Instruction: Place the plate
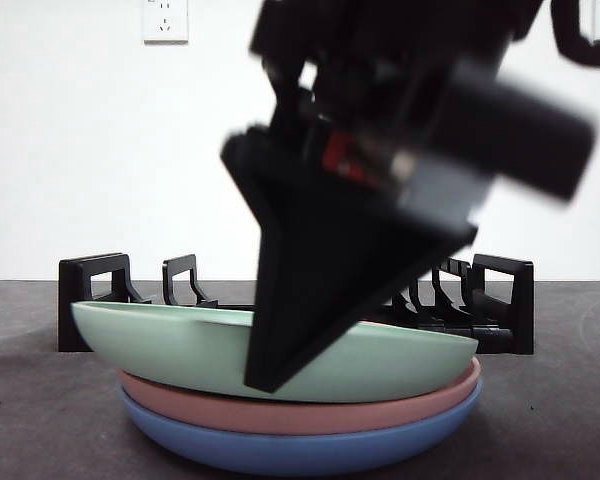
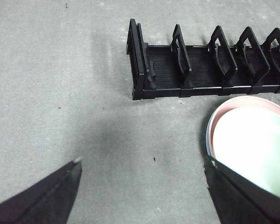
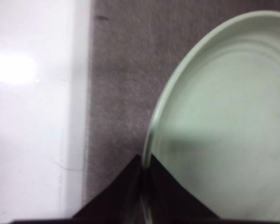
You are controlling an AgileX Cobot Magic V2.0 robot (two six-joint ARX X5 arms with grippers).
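Green plate (image 1: 180,345) tilted on the stack, rim pinched by right gripper (image 3: 144,186) fingers; rack (image 2: 210,65) behind it unfilled; left gripper (image 2: 144,186) fingers wide.

The right tool (image 3: 142,186) has its two black jaws pressed close together, pinching the rim of the green plate (image 3: 224,130). In the front view its arm comes down from above, big and dark, tilted. The left tool (image 2: 142,186) hangs over the desk (image 2: 60,93) with jaws spread wide, gripping nothing.
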